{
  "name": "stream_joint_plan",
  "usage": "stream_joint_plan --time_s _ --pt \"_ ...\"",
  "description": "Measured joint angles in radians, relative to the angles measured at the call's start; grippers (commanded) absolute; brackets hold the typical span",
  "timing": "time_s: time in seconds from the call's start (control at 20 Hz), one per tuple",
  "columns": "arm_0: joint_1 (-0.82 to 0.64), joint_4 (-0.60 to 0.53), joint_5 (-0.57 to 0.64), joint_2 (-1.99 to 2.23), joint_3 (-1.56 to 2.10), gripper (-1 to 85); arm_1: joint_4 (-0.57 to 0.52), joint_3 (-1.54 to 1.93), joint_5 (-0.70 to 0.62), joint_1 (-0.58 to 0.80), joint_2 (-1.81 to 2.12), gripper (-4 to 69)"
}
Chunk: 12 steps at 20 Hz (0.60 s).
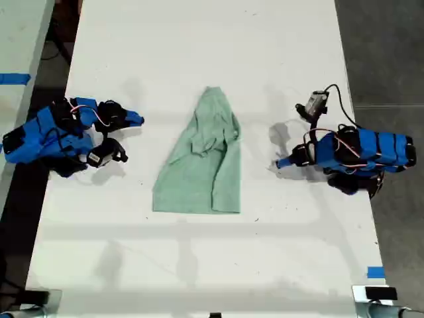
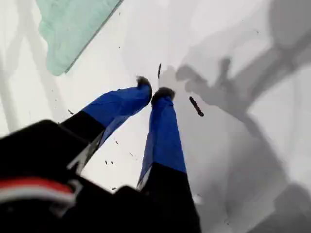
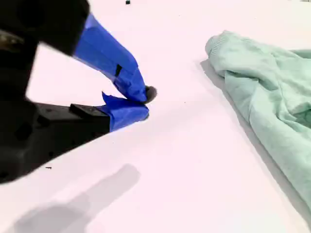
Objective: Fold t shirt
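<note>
The pale mint-green t shirt [image 1: 202, 165] lies wrinkled in the middle of the white table [image 1: 199, 265]. Its narrow rounded end points to the far edge and its wide end to the near edge. My first gripper [image 1: 281, 162] rests on the table at the exterior view's right, apart from the cloth. It [image 2: 153, 92] is shut on nothing, and a corner of the t shirt [image 2: 73, 29] shows beyond it. My second gripper [image 1: 138, 120] sits at the exterior view's left, also shut and empty [image 3: 143, 102], a short way from the t shirt's narrow end [image 3: 262, 82].
A blue tape mark [image 1: 375, 272] sits near the table's front corner at the exterior view's right. Another table with blue tape [image 1: 13, 79] stands past the left edge in that view. Dark floor [image 1: 391, 53] borders the right edge. Small dark specks [image 2: 196, 106] dot the surface.
</note>
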Motion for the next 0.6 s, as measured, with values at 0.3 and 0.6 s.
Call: stream_joint_plan --time_s 0.3,0.6 --pt "0.0 0.0 0.0 0.0 0.0 0.0 0.0 0.0 -0.005 0.023 0.0 4.9" --pt "0.061 -0.018 0.008 -0.003 0.0 -0.1 0.0 0.0 -0.005 0.025 0.0 4.8"
